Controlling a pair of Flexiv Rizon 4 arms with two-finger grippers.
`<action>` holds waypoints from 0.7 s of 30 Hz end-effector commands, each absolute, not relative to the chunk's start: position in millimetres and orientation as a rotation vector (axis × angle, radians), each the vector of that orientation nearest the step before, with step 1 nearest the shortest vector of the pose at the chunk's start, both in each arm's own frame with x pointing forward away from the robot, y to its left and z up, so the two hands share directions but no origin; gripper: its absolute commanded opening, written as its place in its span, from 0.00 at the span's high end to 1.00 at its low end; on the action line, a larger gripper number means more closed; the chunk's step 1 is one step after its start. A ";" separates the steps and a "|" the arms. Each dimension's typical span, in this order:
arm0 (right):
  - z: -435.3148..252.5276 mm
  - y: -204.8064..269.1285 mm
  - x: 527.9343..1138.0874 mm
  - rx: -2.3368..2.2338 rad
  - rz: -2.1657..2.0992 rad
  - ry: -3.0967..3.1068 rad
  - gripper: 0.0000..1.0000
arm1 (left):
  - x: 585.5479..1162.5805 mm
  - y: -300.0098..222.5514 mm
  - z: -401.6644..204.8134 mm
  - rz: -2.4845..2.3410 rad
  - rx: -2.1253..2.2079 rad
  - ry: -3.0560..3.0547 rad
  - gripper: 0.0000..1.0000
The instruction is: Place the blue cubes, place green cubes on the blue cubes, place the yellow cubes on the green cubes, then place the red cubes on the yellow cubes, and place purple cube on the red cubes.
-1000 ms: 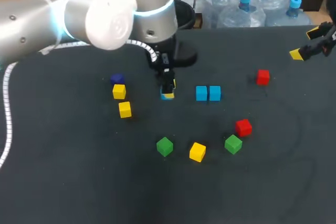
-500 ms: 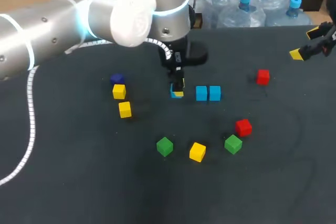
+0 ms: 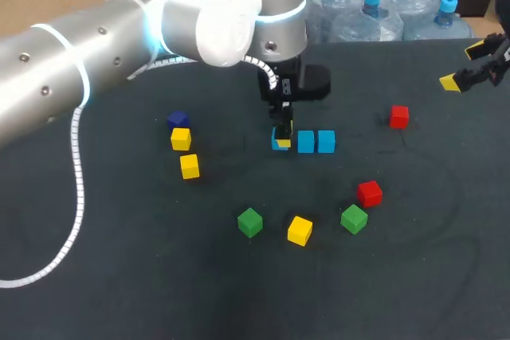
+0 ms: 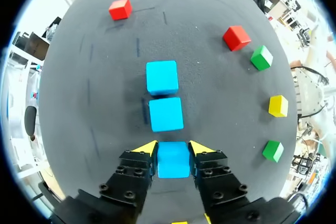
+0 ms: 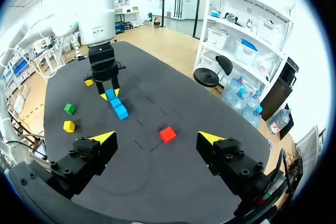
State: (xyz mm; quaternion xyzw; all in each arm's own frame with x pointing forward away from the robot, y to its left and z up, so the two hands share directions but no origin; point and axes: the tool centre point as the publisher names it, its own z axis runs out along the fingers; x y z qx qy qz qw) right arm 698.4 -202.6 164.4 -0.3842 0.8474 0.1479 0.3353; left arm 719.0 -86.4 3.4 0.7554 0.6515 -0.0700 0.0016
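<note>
Head view, three blue cubes (image 3: 306, 142), two green cubes (image 3: 249, 222)

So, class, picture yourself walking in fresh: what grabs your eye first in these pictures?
The big silver left arm stretches across the table, its gripper shut on a blue cube right beside two more blue cubes in a row. Around them lie scattered red cubes, green cubes and yellow cubes.
</note>
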 end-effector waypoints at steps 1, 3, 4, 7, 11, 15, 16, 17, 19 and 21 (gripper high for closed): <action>164.5 -202.8 698.1 -1.002 0.386 2.210 0.00 | 726.5 -93.9 2.5 -0.255 2.402 2.059 1.00; 164.5 -202.8 698.1 -1.002 0.386 2.210 0.00 | 726.4 -95.5 3.0 -0.252 2.408 2.052 1.00; 164.5 -202.8 698.1 -1.002 0.386 2.210 0.00 | 726.6 -96.5 2.4 -0.249 2.411 2.050 1.00; 164.5 -202.8 698.1 -1.002 0.386 2.210 0.00 | 727.0 -97.8 0.7 -0.241 2.422 2.046 1.00; 164.5 -202.8 698.1 -1.002 0.386 2.210 0.00 | 727.5 -97.1 -1.3 -0.230 2.428 2.050 1.00; 164.5 -202.8 698.1 -1.002 0.386 2.210 0.00 | 728.0 -96.2 -2.5 -0.225 2.429 2.057 1.00; 164.5 -202.8 698.1 -1.002 0.386 2.210 0.00 | 728.0 -96.2 -2.6 -0.223 2.430 2.058 1.00; 164.5 -202.8 698.1 -1.002 0.386 2.210 0.00 | 728.0 -96.1 -2.7 -0.223 2.431 2.059 1.00; 164.5 -202.8 698.1 -1.002 0.386 2.210 0.00 | 727.7 -96.0 -3.3 -0.223 2.431 2.063 1.00; 164.5 -202.8 698.1 -1.002 0.386 2.210 0.00 | 729.3 -95.6 -8.5 -0.226 2.429 2.068 1.00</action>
